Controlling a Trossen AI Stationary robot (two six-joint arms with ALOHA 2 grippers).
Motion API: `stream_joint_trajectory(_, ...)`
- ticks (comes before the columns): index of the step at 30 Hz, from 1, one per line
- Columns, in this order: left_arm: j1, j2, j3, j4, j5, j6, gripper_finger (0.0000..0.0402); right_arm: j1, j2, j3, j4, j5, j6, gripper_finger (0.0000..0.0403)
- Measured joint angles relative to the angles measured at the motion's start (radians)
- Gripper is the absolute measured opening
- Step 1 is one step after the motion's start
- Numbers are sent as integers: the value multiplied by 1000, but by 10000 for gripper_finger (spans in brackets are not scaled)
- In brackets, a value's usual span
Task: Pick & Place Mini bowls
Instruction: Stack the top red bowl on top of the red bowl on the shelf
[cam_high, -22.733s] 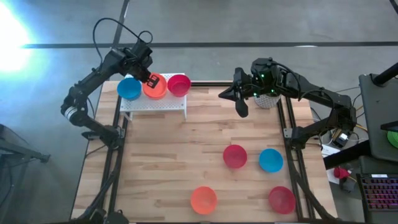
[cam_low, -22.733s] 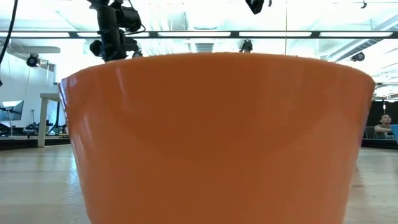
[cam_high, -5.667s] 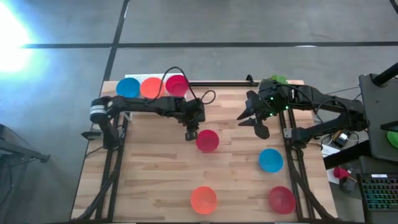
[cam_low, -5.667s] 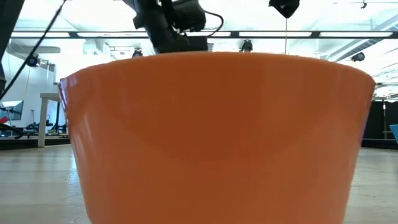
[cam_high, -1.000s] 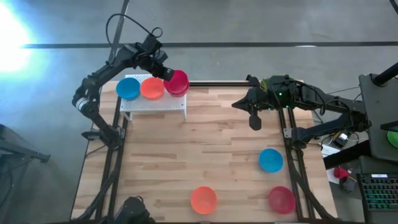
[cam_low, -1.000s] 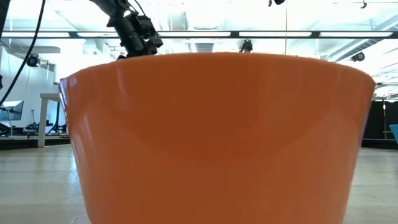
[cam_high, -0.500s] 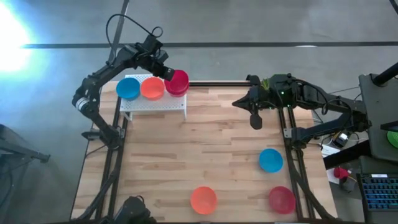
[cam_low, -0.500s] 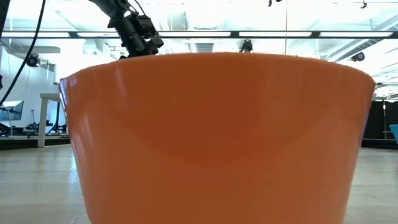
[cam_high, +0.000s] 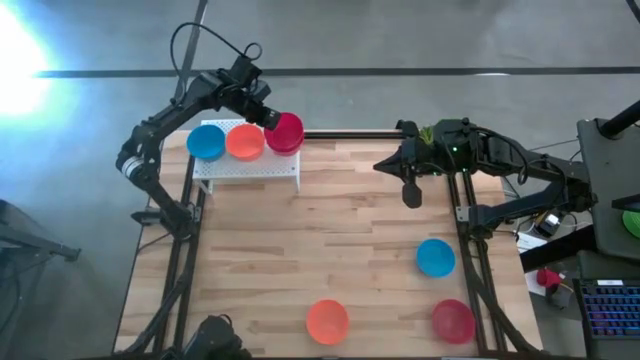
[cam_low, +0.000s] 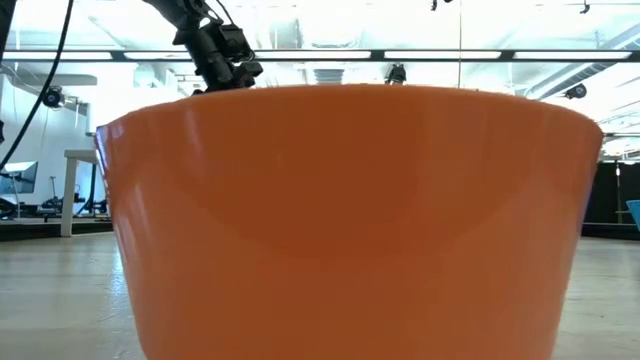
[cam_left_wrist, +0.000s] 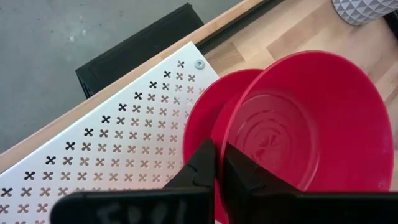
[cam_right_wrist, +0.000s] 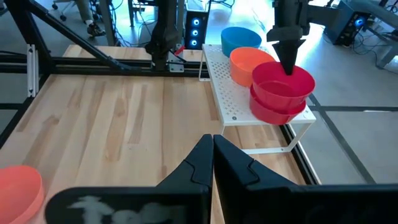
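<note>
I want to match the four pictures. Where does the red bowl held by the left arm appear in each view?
High view: red bowl, upper left, over another red bowl on the white shelf.
Low view: not in it; an orange bowl fills the picture.
Left wrist view: centre right.
Right wrist view: upper right.
Shared landmark: the white shelf.

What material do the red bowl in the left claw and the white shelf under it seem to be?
The red bowl looks like glossy plastic: smooth, with soft highlights inside. The white shelf appears to be painted metal sheet, matte, punched with small cross-shaped holes and fixed by a screw.
</note>
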Motion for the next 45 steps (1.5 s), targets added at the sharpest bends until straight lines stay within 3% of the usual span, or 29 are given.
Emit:
stream_joint_trajectory(12, 0, 0, 6, -2, 0, 0, 77, 0, 0, 0, 0, 0, -4, 8)
stream_joint_trajectory(24, 0, -8, 105, -5, 18, 19, 80, 1, 0, 0, -1, 0, 0, 8)
stream_joint_trajectory(27, -6, -8, 105, -7, 73, 62, 68, 1, 0, 0, -2, 0, 0, 8)
stream_joint_trajectory(32, -10, -8, 78, -10, 67, 87, 9, 0, 0, 0, -2, 0, -1, 8)
stream_joint_trajectory(36, -10, -8, 78, 1, 0, 66, 3, 0, 0, 0, -2, 0, -4, 8)
stream_joint_trajectory(45, -13, -8, 70, 1, -4, 56, 0, 0, 0, 0, -2, 0, -4, 8)
